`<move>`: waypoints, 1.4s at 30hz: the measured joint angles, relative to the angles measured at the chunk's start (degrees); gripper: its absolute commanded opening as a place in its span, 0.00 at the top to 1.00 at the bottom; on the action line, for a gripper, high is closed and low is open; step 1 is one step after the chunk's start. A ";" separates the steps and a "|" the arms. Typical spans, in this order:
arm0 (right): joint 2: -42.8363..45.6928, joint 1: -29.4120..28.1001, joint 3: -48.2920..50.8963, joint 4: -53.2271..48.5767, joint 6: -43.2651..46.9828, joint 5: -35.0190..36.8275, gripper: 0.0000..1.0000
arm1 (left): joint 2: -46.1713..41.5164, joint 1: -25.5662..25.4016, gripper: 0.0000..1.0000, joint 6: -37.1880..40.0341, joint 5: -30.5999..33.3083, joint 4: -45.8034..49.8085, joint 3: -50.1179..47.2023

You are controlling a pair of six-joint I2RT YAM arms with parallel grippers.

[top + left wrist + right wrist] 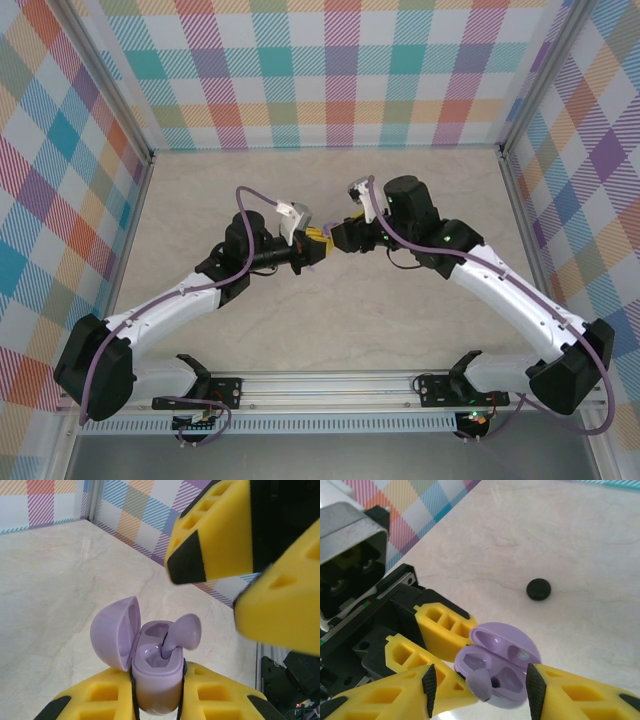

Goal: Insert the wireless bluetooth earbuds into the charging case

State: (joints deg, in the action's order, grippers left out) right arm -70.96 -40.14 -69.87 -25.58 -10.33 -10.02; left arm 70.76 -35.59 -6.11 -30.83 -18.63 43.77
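Down at the near edge, the left arm point(170, 310) and the right arm point(510, 290) stand bolted to a rail point(340, 385). Both reach in over the table point(330, 330) until their yellow-fingered ends meet almost nose to nose in the middle.

The left gripper point(157, 702) is clamped tight on the case point(155, 675), with one finger on each side of its lavender body and its mouth turned up. The lid point(112, 632) is swung open to one side. One earbud point(182, 632), lavender like the case, has its stem down in a well. Its rounded head sticks out and tilts away from the lid, so it is not seated flush.

The right gripper point(482, 684) hangs right at the case with its fingers spread. A black pad sits on either side of the earbud with a clear gap between each pad and the bud, so that gripper holds nothing.

Farther out, a small round black disc point(538, 589) lies flat on the pale marbled tabletop, well apart from the case. Behind everything, the checked walls point(340, 70) close off the table.
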 measured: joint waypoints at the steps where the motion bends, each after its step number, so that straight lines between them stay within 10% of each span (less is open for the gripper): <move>1: 0.33 0.02 0.00 -0.02 -0.15 1.01 0.50 | -0.17 0.00 0.89 0.09 0.31 0.11 0.00; 42: -2.78 0.02 -1.95 -5.38 -2.51 7.54 0.67 | -2.05 0.00 0.89 1.25 4.57 1.60 -0.07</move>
State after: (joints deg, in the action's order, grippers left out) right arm -73.73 -40.12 -71.81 -30.96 -12.84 -2.48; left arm 68.71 -35.59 -4.86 -26.26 -17.04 43.70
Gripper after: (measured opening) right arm 0.344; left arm 0.199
